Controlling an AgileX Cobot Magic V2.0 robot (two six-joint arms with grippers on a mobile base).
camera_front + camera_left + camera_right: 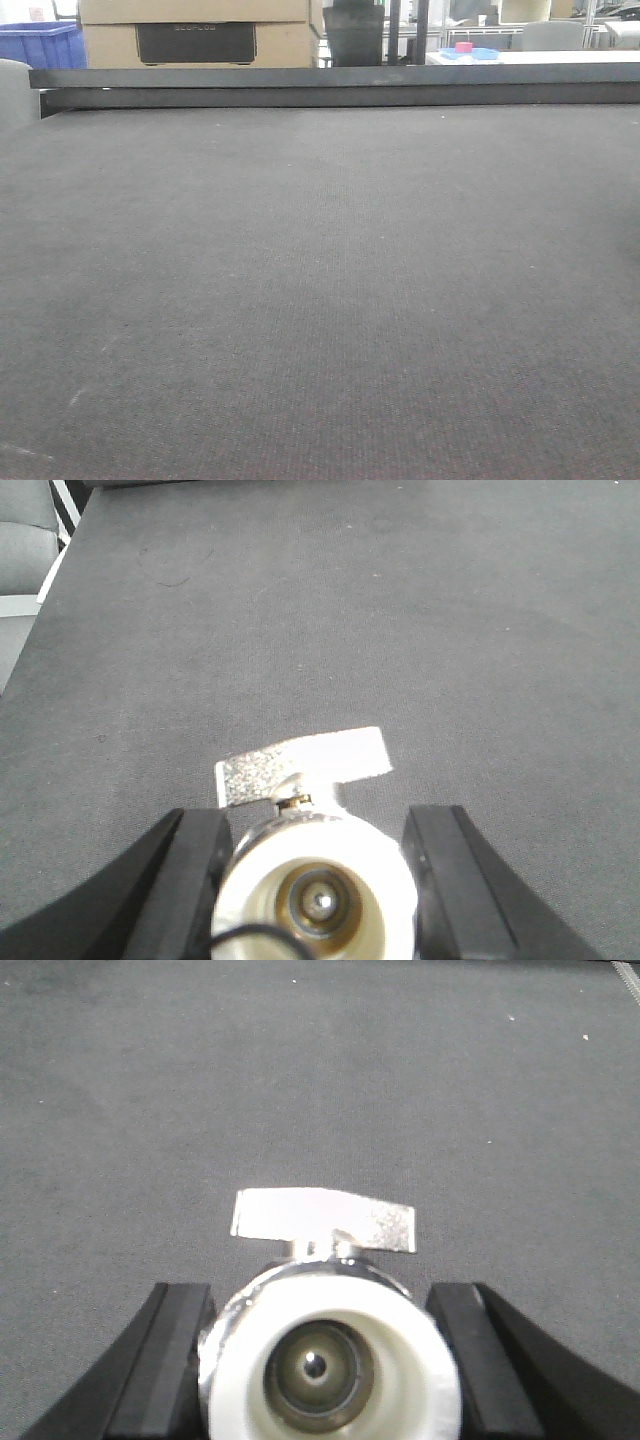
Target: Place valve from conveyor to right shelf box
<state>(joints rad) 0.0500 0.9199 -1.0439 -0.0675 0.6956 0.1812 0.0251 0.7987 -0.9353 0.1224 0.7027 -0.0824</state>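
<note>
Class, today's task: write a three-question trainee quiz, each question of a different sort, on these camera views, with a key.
1. True or false: the left pincer is empty.
2. The right pincer holds: A) a bolt; B) a valve with a white-rimmed port; C) nothing.
3. Front view: what colour is the bin at far left beyond the conveyor?
Key: 1 false, it clamps a valve; 2 B; 3 blue.

Print on the cardboard box (pixel 195 40) is unreadable.
</note>
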